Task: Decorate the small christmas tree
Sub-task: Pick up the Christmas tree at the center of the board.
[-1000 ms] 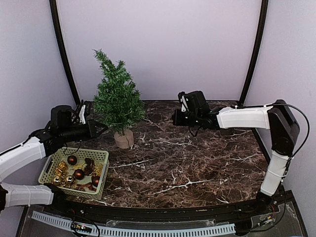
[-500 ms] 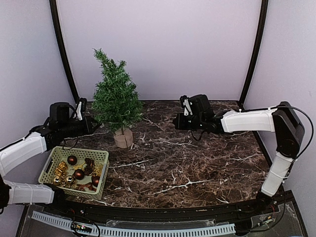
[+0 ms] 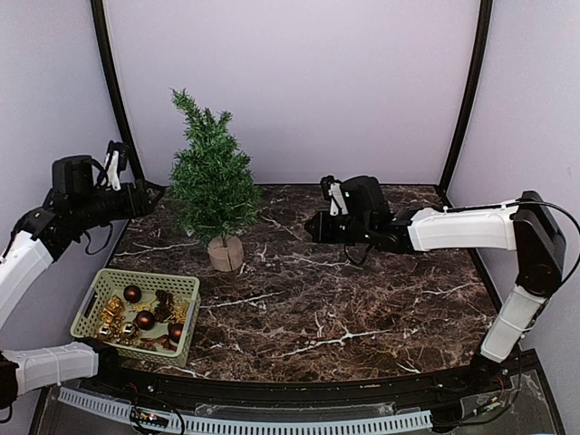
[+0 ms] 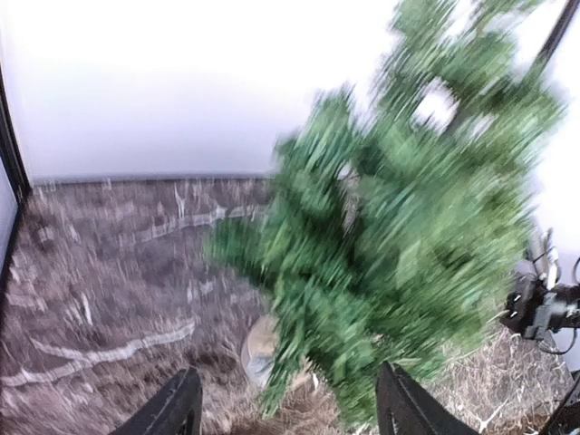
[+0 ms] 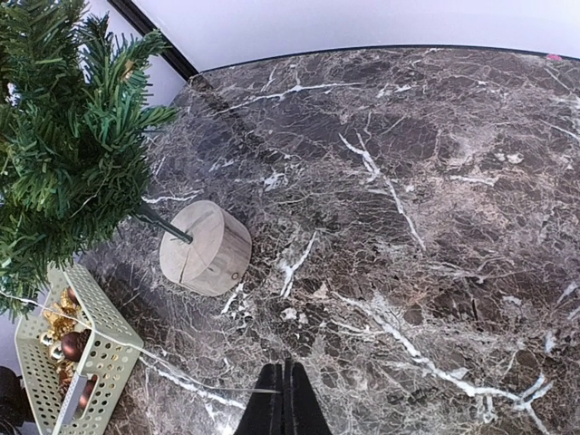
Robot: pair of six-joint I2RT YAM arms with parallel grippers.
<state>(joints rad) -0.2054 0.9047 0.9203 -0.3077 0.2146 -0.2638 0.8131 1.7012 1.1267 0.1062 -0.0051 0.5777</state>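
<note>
The small christmas tree point(image 3: 215, 181) stands upright on its round tan wooden base point(image 3: 227, 254) at the back left of the marble table. My left gripper point(image 3: 152, 192) hovers just left of the tree at mid-height, raised off the table. In the blurred left wrist view the tree point(image 4: 408, 227) fills the right side, and the left gripper point(image 4: 290, 412) is open with nothing held. My right gripper point(image 3: 311, 227) hangs right of the tree. In the right wrist view this gripper point(image 5: 284, 399) is shut above bare marble. A thin pale thread point(image 5: 181, 370) reaches its fingertips; whether it is pinched is unclear.
A pale green basket point(image 3: 91, 308) with several dark red and gold ornaments point(image 3: 145, 319) sits at the front left, below the left arm. The basket point(image 5: 100, 358) also shows at the lower left of the right wrist view. Black frame posts point(image 3: 113, 100) flank the back wall.
My left gripper has lifted and drawn back to the left, away from the tree's lower branches, and has opened. The right gripper has shifted slightly left and stays shut.
</note>
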